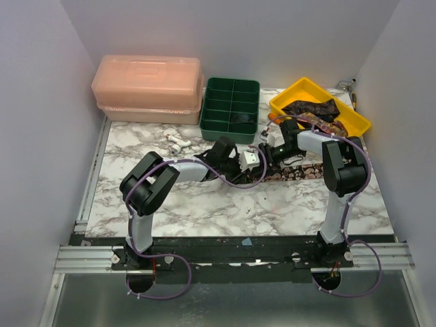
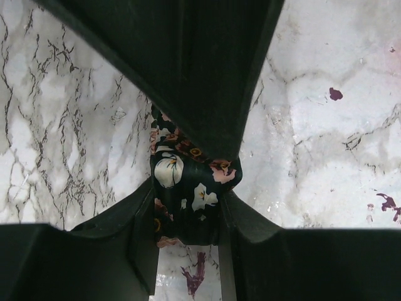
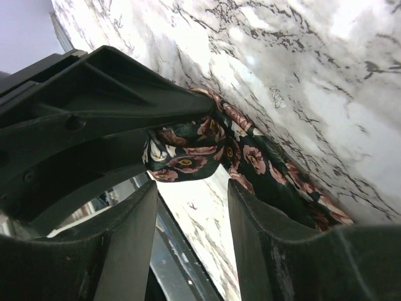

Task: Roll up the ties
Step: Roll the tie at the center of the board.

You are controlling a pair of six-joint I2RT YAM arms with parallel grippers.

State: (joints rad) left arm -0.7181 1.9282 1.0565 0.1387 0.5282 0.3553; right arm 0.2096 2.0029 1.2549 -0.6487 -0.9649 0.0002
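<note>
A dark floral tie [image 1: 304, 170] lies flat across the marble table, with its left end rolled up. In the left wrist view, my left gripper [image 2: 188, 210] is shut on that small roll of tie [image 2: 182, 172], a finger pressing each side. My right gripper [image 3: 193, 188] is open; its fingers stand apart just short of the roll [image 3: 188, 160], with bare table between them. The flat tie strip [image 3: 263, 166] runs off to the right. From above, the left gripper [image 1: 243, 178] and right gripper [image 1: 274, 148] meet at the roll. More ties [image 1: 315, 109] lie in the yellow tray [image 1: 293, 95].
A green compartment tray [image 1: 230, 102] stands at the back centre. A pink lidded box [image 1: 148, 87] is at the back left. Small white plastic pieces [image 1: 178, 143] lie near the green tray. The right gripper's dark body [image 2: 207, 63] fills the top of the left wrist view.
</note>
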